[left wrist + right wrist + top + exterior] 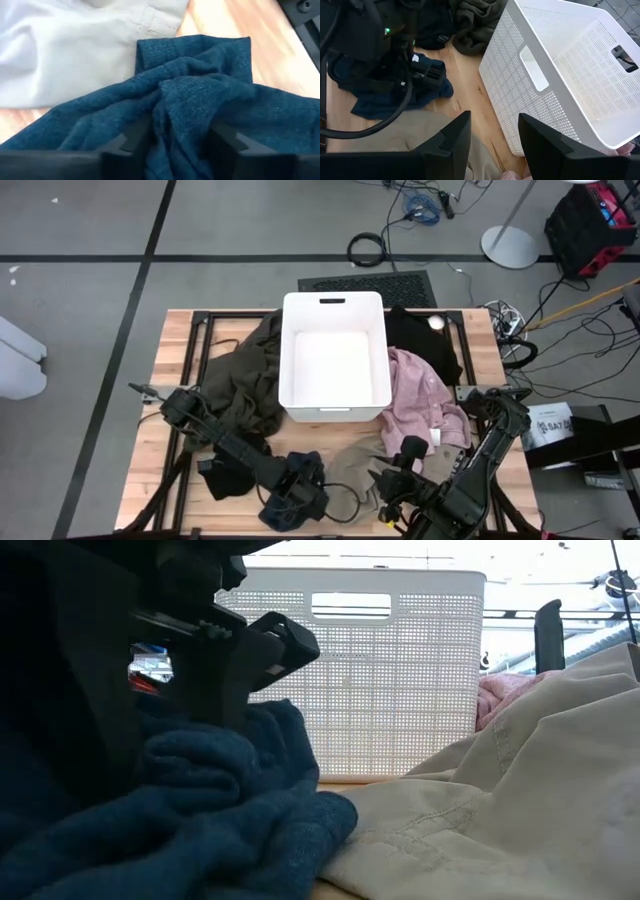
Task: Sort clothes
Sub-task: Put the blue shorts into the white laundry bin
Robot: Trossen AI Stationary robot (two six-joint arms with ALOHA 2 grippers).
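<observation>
Right now the left end effector (pixel 172 145) has its two fingers straddling a raised fold of the navy garment (pixel 200 100), narrowed around it but not visibly pinched tight, so I would judge the grasp unfinished. Doing it well means squeezing fully onto that thick ridge before lifting, then rising straight up so the cloth peels clear of the khaki garment (pixel 355 465) touching it at 3 o'clock. The navy piece lies at about 6 o'clock on the surface (pixel 170 330), the white bin (pixel 335 305) near its centre. The right end effector (pixel 492 135) waits over the khaki cloth, fingers apart and holding nothing.
</observation>
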